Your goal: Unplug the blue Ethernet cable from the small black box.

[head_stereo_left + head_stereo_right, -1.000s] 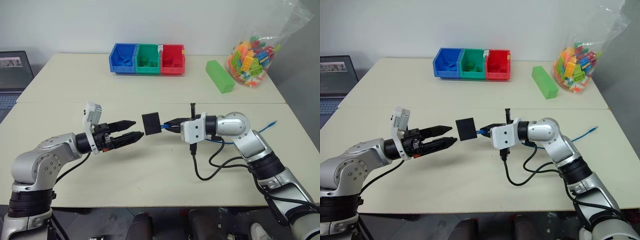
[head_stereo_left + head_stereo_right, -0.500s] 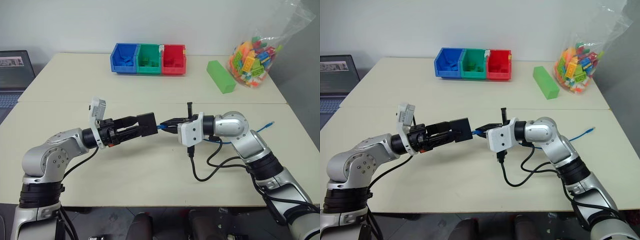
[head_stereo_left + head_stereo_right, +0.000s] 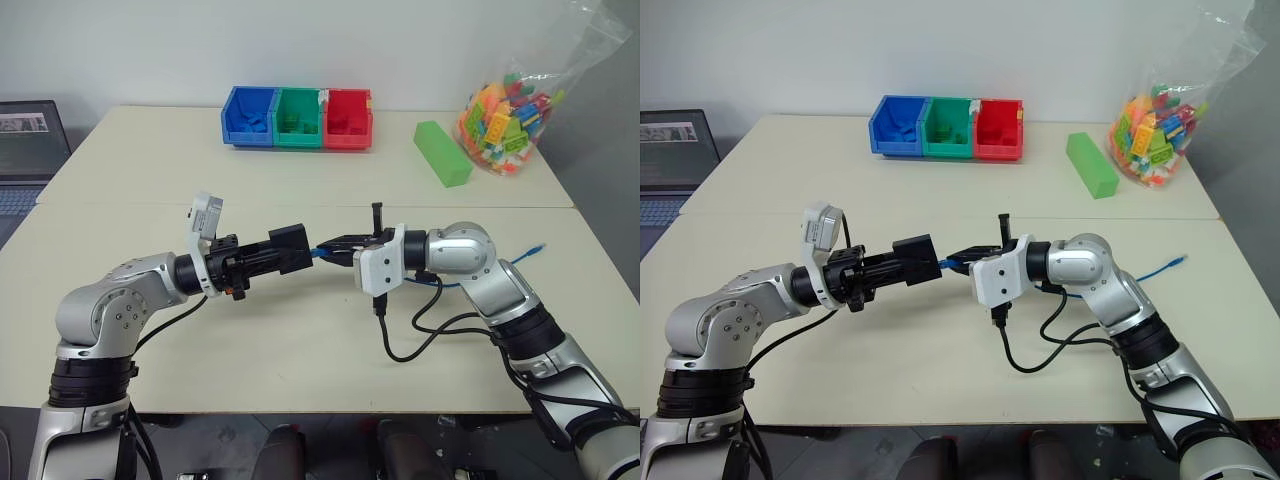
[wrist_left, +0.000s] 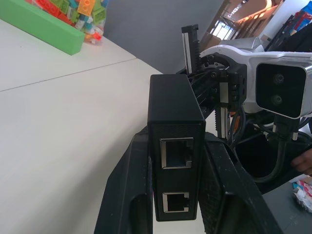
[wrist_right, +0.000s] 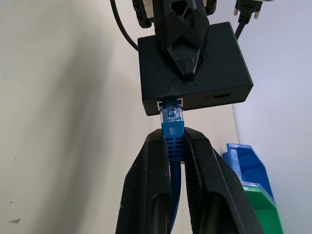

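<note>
I had the left gripper (image 4: 178, 195) clamped on the small black box (image 3: 289, 246), the right gripper (image 5: 174, 146) pinching the blue Ethernet cable (image 5: 171, 131) beside it; plug seated, pull remaining.

So a second ago the left gripper (image 3: 283, 254) was hanging open, short of the box (image 3: 291, 247). It's since slid in and clamped shut on it, fingers (image 4: 132, 195) on both flat sides. The box stayed about face-on and shifted left a touch.
</note>
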You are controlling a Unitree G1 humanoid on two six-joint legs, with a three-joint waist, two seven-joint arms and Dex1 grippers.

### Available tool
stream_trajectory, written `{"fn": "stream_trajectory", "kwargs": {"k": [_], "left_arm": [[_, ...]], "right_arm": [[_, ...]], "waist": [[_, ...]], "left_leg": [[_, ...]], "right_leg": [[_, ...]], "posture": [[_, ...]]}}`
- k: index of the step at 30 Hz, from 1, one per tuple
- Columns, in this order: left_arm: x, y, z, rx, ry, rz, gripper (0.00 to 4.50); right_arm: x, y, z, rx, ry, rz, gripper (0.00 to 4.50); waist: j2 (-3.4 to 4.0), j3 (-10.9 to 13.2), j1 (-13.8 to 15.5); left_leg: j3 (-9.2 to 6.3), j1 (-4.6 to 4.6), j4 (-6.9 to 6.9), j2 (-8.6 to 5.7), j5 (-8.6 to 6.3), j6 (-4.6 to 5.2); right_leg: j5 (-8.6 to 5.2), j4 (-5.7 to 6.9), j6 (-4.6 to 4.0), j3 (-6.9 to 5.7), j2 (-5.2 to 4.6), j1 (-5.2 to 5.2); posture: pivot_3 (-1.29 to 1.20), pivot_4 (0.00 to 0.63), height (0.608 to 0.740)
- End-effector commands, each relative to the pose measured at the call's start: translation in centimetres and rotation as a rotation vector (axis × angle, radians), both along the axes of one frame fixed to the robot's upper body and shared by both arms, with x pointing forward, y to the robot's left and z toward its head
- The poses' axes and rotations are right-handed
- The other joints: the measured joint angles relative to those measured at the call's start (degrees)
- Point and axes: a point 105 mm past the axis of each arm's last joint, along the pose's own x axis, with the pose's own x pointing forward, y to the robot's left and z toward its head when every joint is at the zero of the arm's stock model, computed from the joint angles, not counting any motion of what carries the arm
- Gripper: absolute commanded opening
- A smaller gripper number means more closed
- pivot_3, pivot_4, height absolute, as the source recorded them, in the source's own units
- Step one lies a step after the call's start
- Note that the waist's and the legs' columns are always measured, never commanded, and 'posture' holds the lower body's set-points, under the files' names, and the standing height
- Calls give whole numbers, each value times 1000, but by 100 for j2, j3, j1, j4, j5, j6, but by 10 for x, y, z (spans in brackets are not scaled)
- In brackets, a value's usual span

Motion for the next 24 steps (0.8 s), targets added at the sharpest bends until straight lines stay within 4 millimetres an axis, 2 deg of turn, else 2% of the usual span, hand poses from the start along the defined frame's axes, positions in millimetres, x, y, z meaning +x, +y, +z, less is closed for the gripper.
{"fn": "stream_trajectory", "kwargs": {"k": [1, 5, 6, 7, 12, 14, 19, 24], "left_arm": [[2, 2, 4, 9, -12, 12, 789], [3, 4, 5, 7, -7, 14, 789], [3, 4, 5, 7, -6, 14, 789], [3, 5, 5, 8, -6, 13, 789], [1, 6, 6, 40, -9, -25, 789], [0, 7, 5, 76, -17, -52, 789], [-6, 7, 1, 159, -50, -134, 789], [-12, -3, 6, 182, -116, -208, 789]], "right_arm": [[-17, 12, 24, 53, -102, 89, 116], [-20, 11, 22, 40, -95, 101, 116], [-20, 11, 21, 35, -90, 103, 821], [-21, 10, 21, 30, -84, 105, 902], [-28, 0, 20, -9, 1, 116, 2165], [-31, -7, 22, 8, 152, 99, 2643], [-32, -11, 22, 126, 565, 31, 2660], [-23, -12, 3, 194, 840, -52, 2660]], "waist": [[0, 0, 0], [0, 0, 0], [0, 0, 0], [0, 0, 0], [0, 0, 24], [0, 0, 37], [0, 0, 40], [0, 1, 38]], "left_leg": [[0, 0, 0, 0, 0, 0], [0, 0, 0, 0, 0, 0], [0, 0, 0, 0, 0, 0], [0, 0, 0, 0, 0, 0], [-4, -2, 0, 0, 0, 0], [-3, -1, 2, -1, 0, 0], [-5, -1, 1, 0, 0, 0], [-6, 0, 0, 1, 0, 1]], "right_leg": [[0, 0, 0, 0, 0, 0], [0, 0, 0, 0, 0, 0], [0, 0, 0, 0, 0, 0], [0, 0, 0, 0, 0, 0], [0, 0, 0, -3, 0, 0], [0, 0, 0, -2, -1, 1], [0, 0, -1, -4, 0, 2], [0, 0, -1, -4, 1, 1]], "posture": [[0, 150, 740], [0, 150, 740], [0, 150, 740], [0, 150, 740], [0, 150, 740], [0, 150, 740], [0, 150, 740], [0, 150, 740]]}}
